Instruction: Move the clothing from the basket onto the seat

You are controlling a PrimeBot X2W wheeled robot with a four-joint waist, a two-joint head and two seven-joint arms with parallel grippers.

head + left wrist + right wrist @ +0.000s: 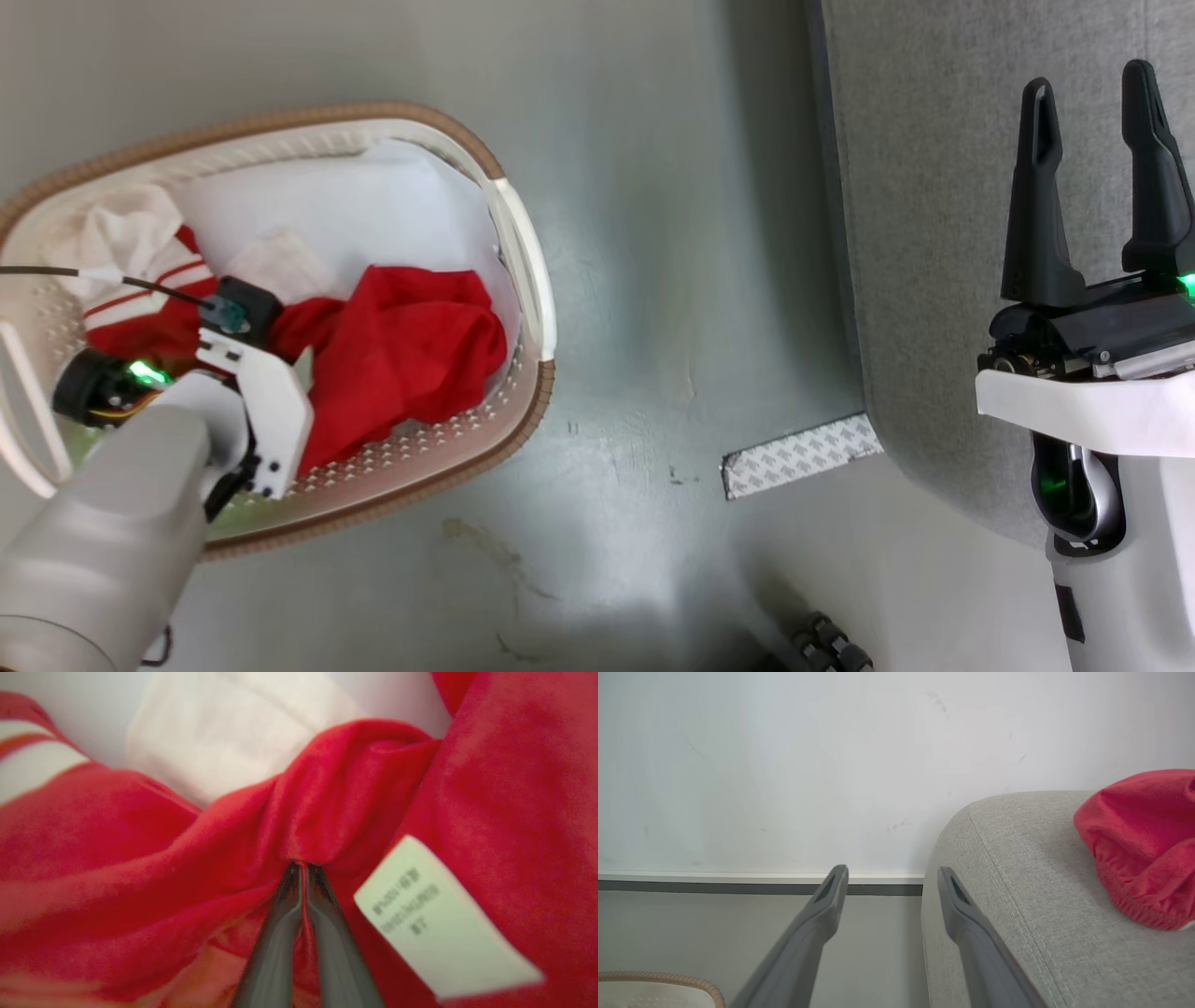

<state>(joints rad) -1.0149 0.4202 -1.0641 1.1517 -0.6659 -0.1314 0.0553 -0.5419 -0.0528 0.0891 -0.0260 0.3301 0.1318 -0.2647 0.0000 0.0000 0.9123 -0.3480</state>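
Observation:
The basket (448, 117) stands on the floor at the left, and its rim (668, 980) shows at the bottom left of the right wrist view. Inside it lie a plain red garment (411, 355) and a red one with white trim and striped cuffs (140, 299). My left arm reaches down into the basket. In the left wrist view my left gripper (302, 865) is shut on a fold of red clothing (336, 793). My right gripper (1092, 93) is open and holds nothing, over the edge of the grey seat (934, 233). Another red garment (1143, 844) lies on the seat (1017, 882).
A flat pale pad (327, 205) lines the basket's bottom. A white care label (434, 914) hangs from the red fabric beside my left fingers. A patterned white strip (803, 455) lies on the grey floor (653, 280) between basket and seat. A white wall (784, 765) stands behind.

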